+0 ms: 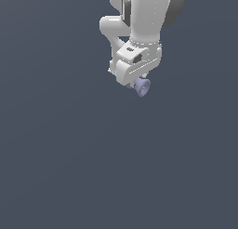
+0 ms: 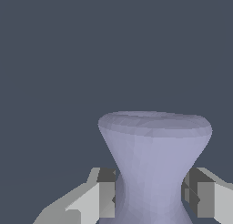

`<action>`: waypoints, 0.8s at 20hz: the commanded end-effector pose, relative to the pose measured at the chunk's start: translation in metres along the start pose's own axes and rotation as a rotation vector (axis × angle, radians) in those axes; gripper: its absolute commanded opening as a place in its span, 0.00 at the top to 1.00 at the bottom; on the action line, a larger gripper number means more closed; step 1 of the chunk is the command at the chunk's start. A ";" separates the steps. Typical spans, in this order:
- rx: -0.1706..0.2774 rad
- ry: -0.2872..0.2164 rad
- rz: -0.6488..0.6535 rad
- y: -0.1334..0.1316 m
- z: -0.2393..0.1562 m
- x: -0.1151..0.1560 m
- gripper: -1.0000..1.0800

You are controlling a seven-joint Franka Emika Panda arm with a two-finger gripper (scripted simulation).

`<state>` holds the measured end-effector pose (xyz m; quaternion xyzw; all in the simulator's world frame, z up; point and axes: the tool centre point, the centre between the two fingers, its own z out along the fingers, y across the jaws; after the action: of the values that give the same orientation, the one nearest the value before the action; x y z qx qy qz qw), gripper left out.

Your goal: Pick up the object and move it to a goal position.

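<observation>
The object (image 1: 142, 87) is a small lavender-blue spool with a flared disc end. It sticks out below my white gripper (image 1: 135, 83) near the top middle of the exterior view. In the wrist view the object (image 2: 154, 164) fills the lower middle, its narrow stem squeezed between my two fingers (image 2: 105, 193), one on each side. The wide disc end points away from the wrist. My gripper (image 2: 152, 193) is shut on the stem.
A plain dark grey-blue surface (image 1: 93, 167) fills both views. No other object, edge or goal marker shows.
</observation>
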<state>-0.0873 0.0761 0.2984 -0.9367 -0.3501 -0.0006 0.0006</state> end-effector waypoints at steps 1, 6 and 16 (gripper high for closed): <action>0.001 -0.001 0.000 -0.002 -0.026 0.001 1.00; 0.001 -0.001 0.000 -0.004 -0.076 0.004 1.00; 0.000 -0.001 0.001 -0.005 -0.165 0.011 1.00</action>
<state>-0.0828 0.0866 0.4523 -0.9369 -0.3496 -0.0007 0.0002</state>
